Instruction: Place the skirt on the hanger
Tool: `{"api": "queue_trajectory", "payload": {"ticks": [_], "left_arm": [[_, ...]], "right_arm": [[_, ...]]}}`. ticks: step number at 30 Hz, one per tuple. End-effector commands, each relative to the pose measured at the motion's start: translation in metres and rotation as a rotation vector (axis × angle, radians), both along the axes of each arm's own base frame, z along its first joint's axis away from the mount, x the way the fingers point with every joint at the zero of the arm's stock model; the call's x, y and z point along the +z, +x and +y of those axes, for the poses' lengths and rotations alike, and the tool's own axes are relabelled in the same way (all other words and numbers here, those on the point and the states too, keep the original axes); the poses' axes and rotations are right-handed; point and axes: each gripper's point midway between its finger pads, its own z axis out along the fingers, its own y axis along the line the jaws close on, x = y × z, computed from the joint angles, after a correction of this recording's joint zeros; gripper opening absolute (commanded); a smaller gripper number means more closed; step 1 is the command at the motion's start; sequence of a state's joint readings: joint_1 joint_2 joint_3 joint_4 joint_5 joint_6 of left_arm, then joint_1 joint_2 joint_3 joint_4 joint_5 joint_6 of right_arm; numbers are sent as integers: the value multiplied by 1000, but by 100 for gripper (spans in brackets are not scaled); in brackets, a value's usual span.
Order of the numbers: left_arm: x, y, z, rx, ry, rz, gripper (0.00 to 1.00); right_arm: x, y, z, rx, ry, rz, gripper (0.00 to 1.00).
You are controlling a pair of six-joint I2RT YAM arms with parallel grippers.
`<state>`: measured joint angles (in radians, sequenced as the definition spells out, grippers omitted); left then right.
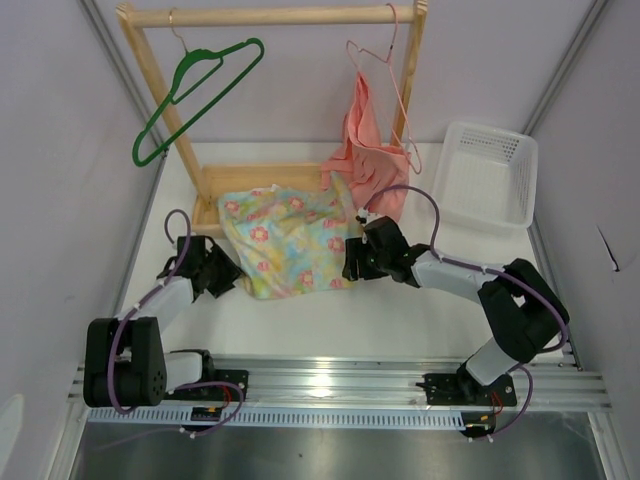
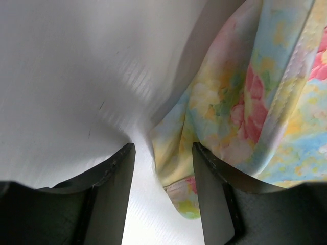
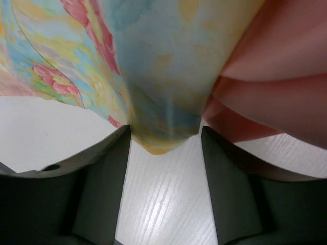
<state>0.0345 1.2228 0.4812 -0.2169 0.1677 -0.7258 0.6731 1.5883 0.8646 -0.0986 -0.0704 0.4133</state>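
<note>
The flowered skirt (image 1: 285, 240) lies spread flat on the table in front of the rack. The dark green hanger (image 1: 195, 95) hangs tilted from the wooden rail at the upper left, apart from both arms. At the skirt's left edge, my left gripper (image 1: 232, 272) is open. In the left wrist view a corner of the skirt (image 2: 184, 168) lies between the fingers (image 2: 115, 189), close to the right one. My right gripper (image 1: 352, 262) is open at the skirt's right edge. A skirt corner (image 3: 163, 117) reaches between its fingertips (image 3: 110, 168).
A salmon-pink garment (image 1: 365, 150) hangs on a thin pink wire hanger (image 1: 385, 70) at the rack's right end; its hem (image 3: 276, 76) lies beside my right gripper. The wooden rack (image 1: 270, 15) has a base (image 1: 255, 178) behind the skirt. A white basket (image 1: 488, 178) stands at the right.
</note>
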Motion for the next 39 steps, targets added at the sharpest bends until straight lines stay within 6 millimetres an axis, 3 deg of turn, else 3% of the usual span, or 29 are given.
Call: {"api": "queue_trajectory", "payload": {"ticks": [1,3,4,8,12,19,24,29,39], "left_arm": [[6,12,-1,0,-3,-63,54],[10,16,-1,0,-3,-95,54],[8,15,-1,2,-3,-97,53],[8,14,-3,4,-13,-115,51],[10,12,-7,3,-28,-140,49],[12,6,-29,-57,-83,-203,49],[9,-2,-52,-108,-165,-262,50],[5,-2,-59,-133,-190,-283,50],[-6,-2,-63,-150,-169,-221,32]], "right_arm": [[15,8,16,31,64,-68,55],[23,8,17,30,76,-76,44],[27,6,17,30,77,-76,28],[65,5,17,32,130,-95,0],[138,10,25,56,236,-115,0],[201,29,34,58,344,-122,0],[211,39,40,71,358,-100,0],[223,47,46,78,380,-108,0],[232,50,51,80,404,-113,0]]}}
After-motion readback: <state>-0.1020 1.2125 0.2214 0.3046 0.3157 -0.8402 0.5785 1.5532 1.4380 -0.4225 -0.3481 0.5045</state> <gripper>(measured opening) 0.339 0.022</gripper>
